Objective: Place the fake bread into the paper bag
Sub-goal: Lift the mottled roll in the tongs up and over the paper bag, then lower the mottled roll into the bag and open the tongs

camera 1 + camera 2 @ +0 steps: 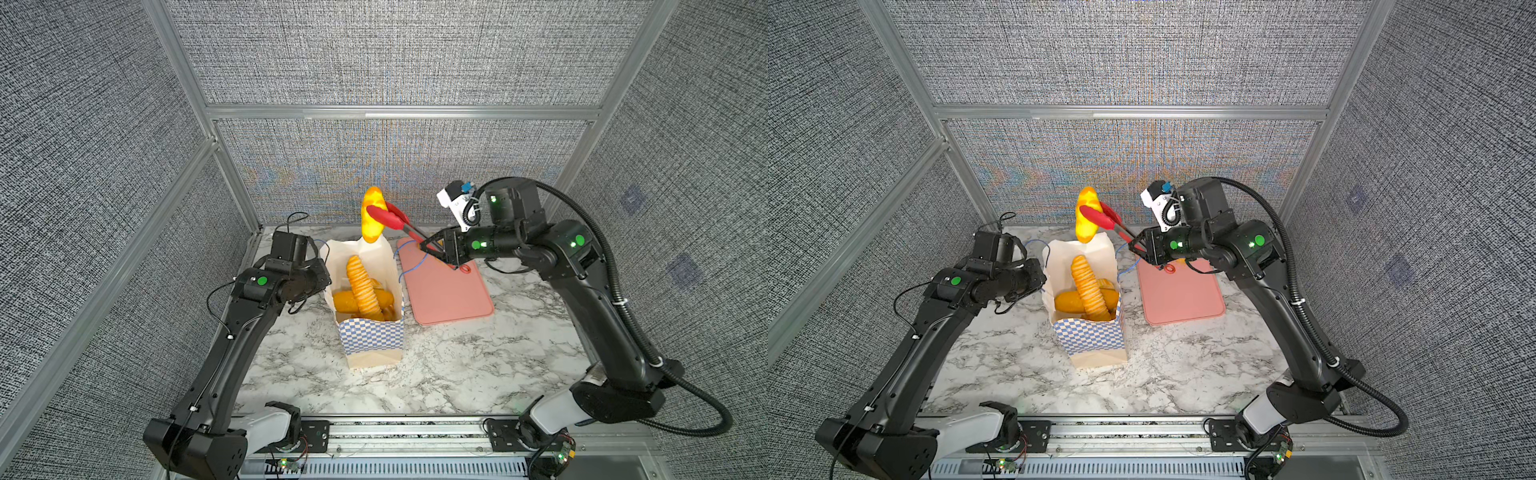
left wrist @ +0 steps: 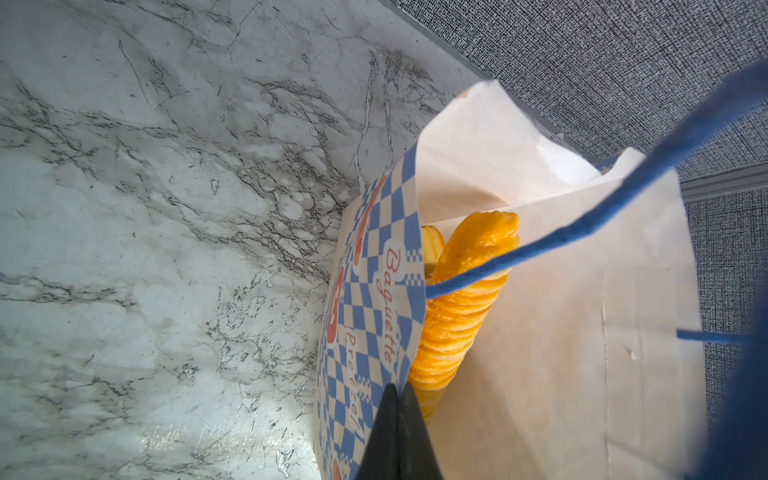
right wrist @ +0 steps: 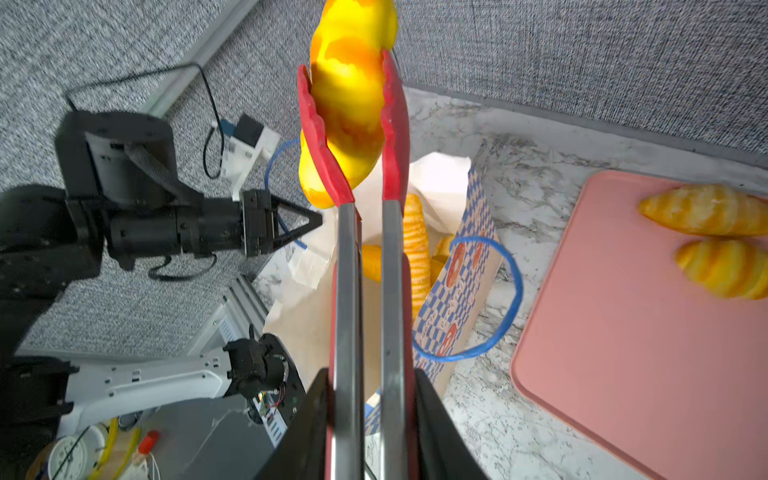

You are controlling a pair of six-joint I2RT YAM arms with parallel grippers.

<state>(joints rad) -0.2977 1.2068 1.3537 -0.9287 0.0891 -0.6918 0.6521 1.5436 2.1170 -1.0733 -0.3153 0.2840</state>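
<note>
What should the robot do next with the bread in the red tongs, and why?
Probably lower the loaf toward the paper bag's open mouth before loosening the red tongs. The right gripper holds the tongs clamped on the loaf above the bag's far rim, and the left gripper pinches the bag's side rim, so the mouth stands open.

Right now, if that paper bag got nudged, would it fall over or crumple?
Probably tippy: the bag stands tall on a narrow base, though the bread inside likely weighs it down. Its thin walls look floppy; the rim bows and creases. The left gripper pinching the rim probably steadies it.
</note>
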